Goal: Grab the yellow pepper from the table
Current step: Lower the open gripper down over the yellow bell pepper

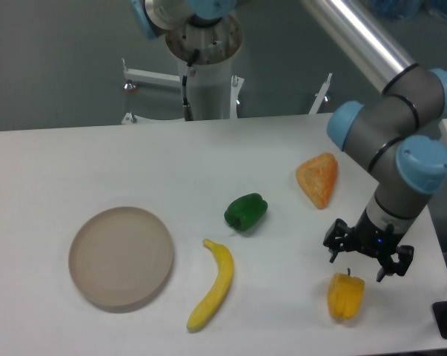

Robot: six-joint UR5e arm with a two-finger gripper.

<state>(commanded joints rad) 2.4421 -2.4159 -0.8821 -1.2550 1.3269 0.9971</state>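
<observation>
The step in hand looks like the final descent onto the small blocky golden-yellow bell pepper (345,296), and doing it well means lowering the black two-finger gripper (368,262) straight down so that one finger passes on each side of the lobed body, not on top of the short stem. The pepper is rounded and probably smooth, so a grip low on its widest part should hold better than a pinch near the crown, where it could squirt out or tip over. Closing gently and lifting vertically would keep it from rolling toward the near edge of the large flat white table (53,163), which is not far off.

The gripper hangs from the grey and blue arm at the right of the scene, its jaws spread apart and holding nothing. The pepper stands on the table at the near right, below and slightly to the left of the fingers; the fingertips do not touch it yet, but are still well above its top, with the stem poking up below them.

The other things lie well apart from this spot: an orange wedge-shaped piece (319,179) farther back, a dark green bell pepper (245,211) toward the middle, a long curved yellow banana (213,285) near the centre, and a round beige plate (121,257) at the left
</observation>
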